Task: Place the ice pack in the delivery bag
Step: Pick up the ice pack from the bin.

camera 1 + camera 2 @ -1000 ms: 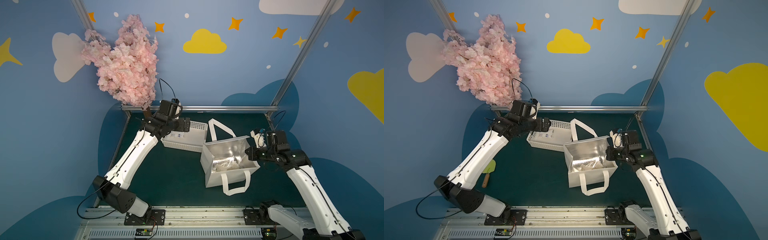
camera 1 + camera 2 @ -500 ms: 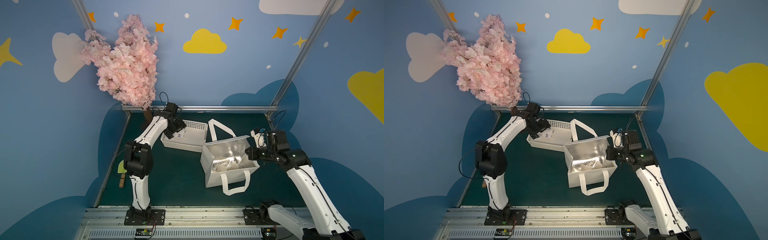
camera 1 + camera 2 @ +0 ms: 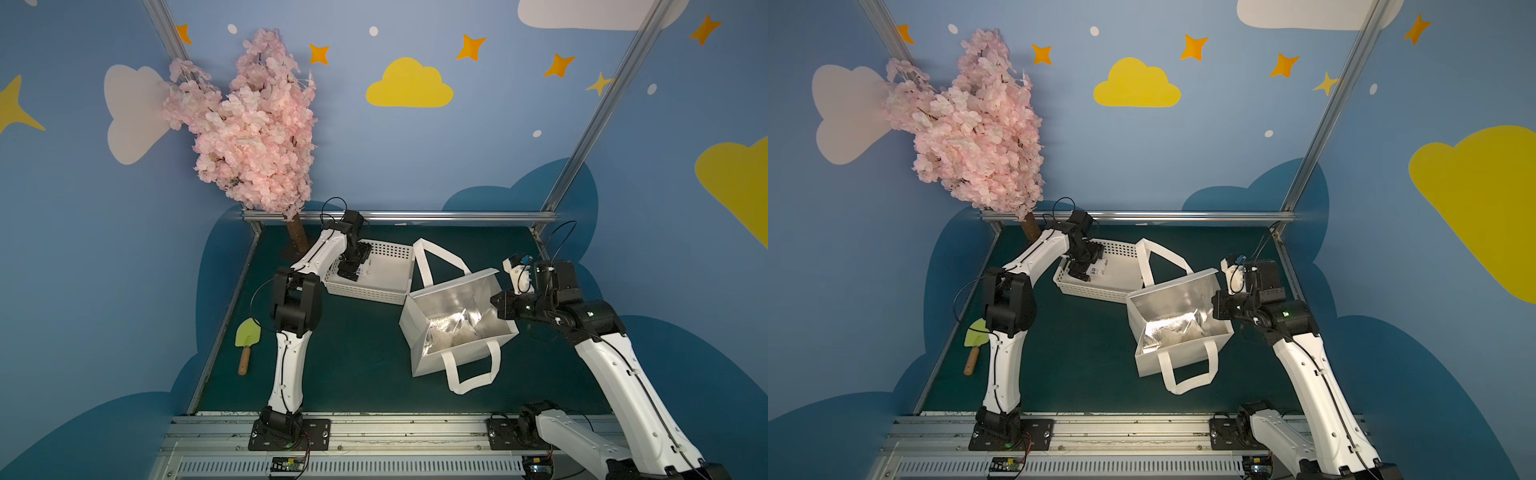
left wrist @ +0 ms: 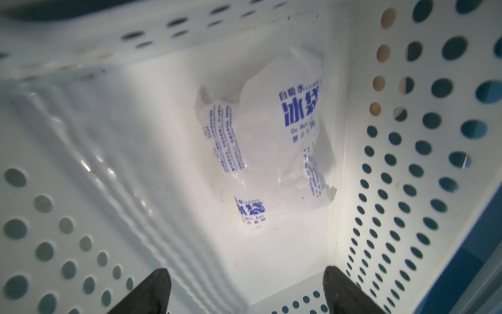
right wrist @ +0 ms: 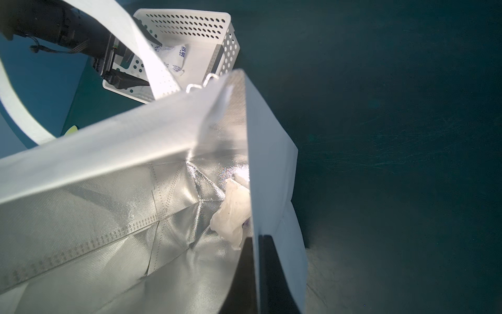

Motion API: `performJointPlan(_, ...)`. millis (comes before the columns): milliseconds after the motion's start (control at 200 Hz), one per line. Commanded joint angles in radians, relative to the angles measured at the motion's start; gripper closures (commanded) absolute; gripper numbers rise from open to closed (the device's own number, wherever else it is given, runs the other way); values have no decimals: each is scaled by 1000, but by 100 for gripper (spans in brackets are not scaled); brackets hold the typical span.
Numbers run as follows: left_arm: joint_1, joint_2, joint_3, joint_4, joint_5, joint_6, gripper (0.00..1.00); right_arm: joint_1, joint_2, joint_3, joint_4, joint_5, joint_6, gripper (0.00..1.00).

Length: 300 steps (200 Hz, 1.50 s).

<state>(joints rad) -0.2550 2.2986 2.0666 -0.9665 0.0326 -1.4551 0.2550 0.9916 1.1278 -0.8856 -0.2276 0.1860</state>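
Left pincer gapes empty before the ice pack; right pincer clamps the delivery bag wall

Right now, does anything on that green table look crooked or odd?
The boxy white fabric bag with silver foil lining stands skewed on the green table, one loop handle flopped onto the tabletop. A yellow-green garden trowel with a wooden handle lies at that table's left edge, odd beside packing gear.

Fake pink blossom tree in the back corner, green trowel flat by the dark mat, holey white basket further back.
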Motion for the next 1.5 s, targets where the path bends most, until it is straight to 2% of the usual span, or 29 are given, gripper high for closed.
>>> performJointPlan(0,8,56,88,-84,-63,-88,9,-3,-19,14,60,-10,1,98)
performJointPlan(185,17,150,221,-142,-116,-120,10,-3,-13,11,60,-3,-1,98)
performJointPlan(416,19,233,283,-162,-138,-144,10,-4,-2,16,60,2,0,98)
performJointPlan(636,26,303,322,-172,-105,-141,8,-5,4,17,60,15,-6,98)
performJointPlan(801,27,336,349,-181,-66,-116,10,-6,11,18,60,17,-9,98)
performJointPlan(901,28,348,358,-163,-28,-78,25,-9,15,17,61,19,-8,98)
performJointPlan(1031,28,345,358,-154,-7,-47,35,-9,16,18,60,18,-8,98)
performJointPlan(1101,24,332,359,-138,-19,-2,45,-10,14,14,60,19,-10,98)
performJointPlan(1242,14,303,355,-139,-57,74,46,-11,9,6,64,19,-7,98)
performJointPlan(1497,-12,213,342,-87,-51,180,54,-11,5,3,65,11,-2,98)
